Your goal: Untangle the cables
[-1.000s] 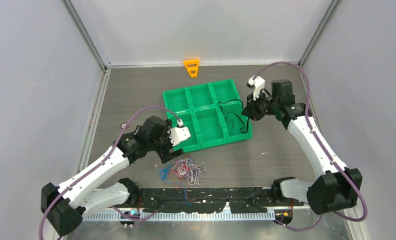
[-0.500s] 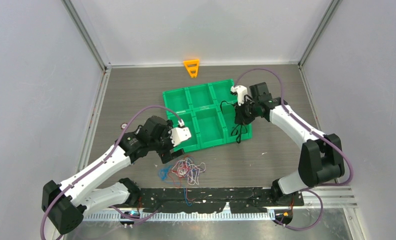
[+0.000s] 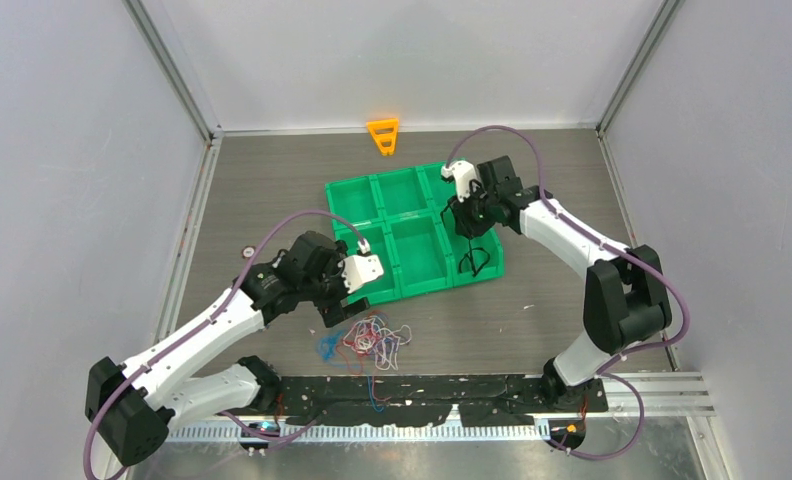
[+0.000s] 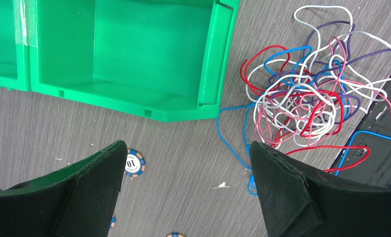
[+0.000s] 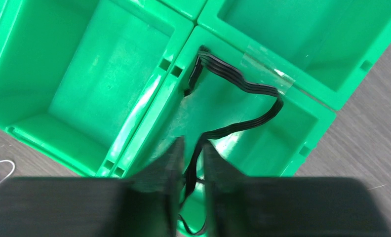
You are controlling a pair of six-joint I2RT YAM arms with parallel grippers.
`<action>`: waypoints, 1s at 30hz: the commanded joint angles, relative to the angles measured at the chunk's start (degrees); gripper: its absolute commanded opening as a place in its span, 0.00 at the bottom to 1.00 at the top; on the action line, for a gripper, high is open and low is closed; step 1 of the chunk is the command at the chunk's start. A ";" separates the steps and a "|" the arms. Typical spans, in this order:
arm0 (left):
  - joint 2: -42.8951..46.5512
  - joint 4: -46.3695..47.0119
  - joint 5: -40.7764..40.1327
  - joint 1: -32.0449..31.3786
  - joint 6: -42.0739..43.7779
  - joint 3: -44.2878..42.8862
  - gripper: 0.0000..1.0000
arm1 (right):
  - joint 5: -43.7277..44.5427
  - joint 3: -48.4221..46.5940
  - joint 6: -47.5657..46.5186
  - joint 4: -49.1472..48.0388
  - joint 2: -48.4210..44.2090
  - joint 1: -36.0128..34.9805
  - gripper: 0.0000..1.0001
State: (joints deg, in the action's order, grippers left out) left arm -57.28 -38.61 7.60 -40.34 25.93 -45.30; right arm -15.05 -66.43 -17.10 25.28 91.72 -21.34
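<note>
A tangle of thin red, white, blue, pink and purple cables [image 3: 372, 340] [image 4: 302, 94] lies on the table in front of the green tray [image 3: 372, 178]. My left gripper [image 3: 335, 312] [image 4: 188, 148] hovers just left of the tangle, wide open and holding nothing. A black cable [image 3: 475, 262] [image 5: 243, 84] lies in the tray's near right compartment, with one end draped on the divider. My right gripper [image 3: 469, 222] [image 5: 193, 148] is above that compartment. Its jaws stand narrowly apart, and the black cable runs loosely between them.
The tray [image 4: 134, 96] [image 5: 149, 103] has several compartments. An orange triangular piece [image 3: 383, 135] sits at the back wall. A poker chip [image 4: 134, 163] lies by the left finger and another chip [image 3: 246, 252] left of the left arm. A black strip [image 3: 422, 395] runs along the near edge.
The right arm came down and shifted a little left above the tray's near right compartment. Its jaws have parted slightly. The left arm stayed put.
</note>
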 commanded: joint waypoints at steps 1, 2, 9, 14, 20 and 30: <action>0.20 0.06 1.18 0.50 0.26 -0.89 0.96 | -0.72 -3.80 -2.84 3.30 -0.71 -0.29 0.37; 0.47 -0.02 1.31 0.48 0.26 -0.85 0.96 | -0.74 -5.24 -3.24 4.87 -1.22 -0.24 0.45; 1.01 -0.35 1.38 0.61 0.02 -0.77 0.96 | -2.57 -11.11 -9.33 14.22 -7.03 0.60 0.73; 1.13 0.17 2.02 0.61 -0.48 -0.46 0.96 | -4.35 -7.12 -13.56 19.76 -11.92 1.57 0.79; 0.30 -0.52 3.94 0.61 -0.46 -1.13 0.95 | -12.26 -7.37 -21.63 25.39 -9.53 1.59 0.76; -0.09 -0.37 4.40 0.61 -0.88 -1.06 0.95 | -13.59 0.47 -31.18 28.54 -9.62 -0.04 0.72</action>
State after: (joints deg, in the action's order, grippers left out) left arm -57.23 -39.51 10.57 -39.99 25.85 -45.30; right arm -26.17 -68.34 -45.34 53.32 83.88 -20.08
